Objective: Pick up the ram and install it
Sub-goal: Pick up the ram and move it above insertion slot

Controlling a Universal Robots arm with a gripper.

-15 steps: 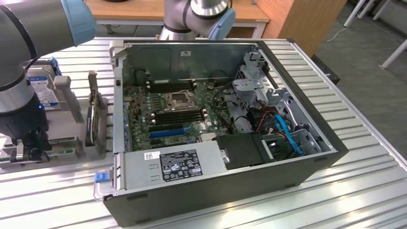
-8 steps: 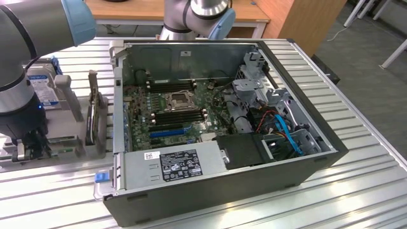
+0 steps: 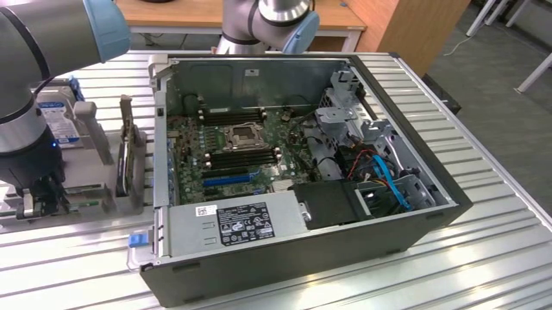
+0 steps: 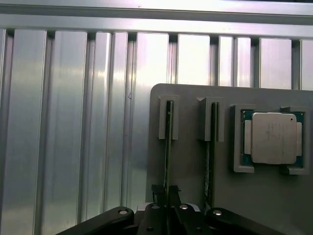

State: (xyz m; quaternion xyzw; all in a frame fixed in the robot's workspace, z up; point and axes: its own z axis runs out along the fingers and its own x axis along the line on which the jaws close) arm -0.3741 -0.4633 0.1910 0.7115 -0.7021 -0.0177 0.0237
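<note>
On the grey holder plate [image 4: 274, 196], which sits on the ribbed tabletop [image 4: 73, 122] at the exterior view's left of the open computer case [image 3: 345, 258], the ram [image 4: 168, 147] stands on edge in a slotted bracket. A second stick [image 4: 210, 147] runs parallel just beside it, with the processor [image 4: 274, 137] in its own pocket further along.

State of gripper [image 4: 167, 209]: drawn narrow, jaws pinched across the ram's two faces at its upper edge. Where along the length the grip falls, cannot tell.

Handling, judged:
- Light, thin and stiff lengthwise, but likely brittle under twist.
- Chips and edge contacts are fragile.
- Faces are smooth, so a loose hold may slip.
- Best hold is across both faces on the upper edge, contacts left free.
</note>
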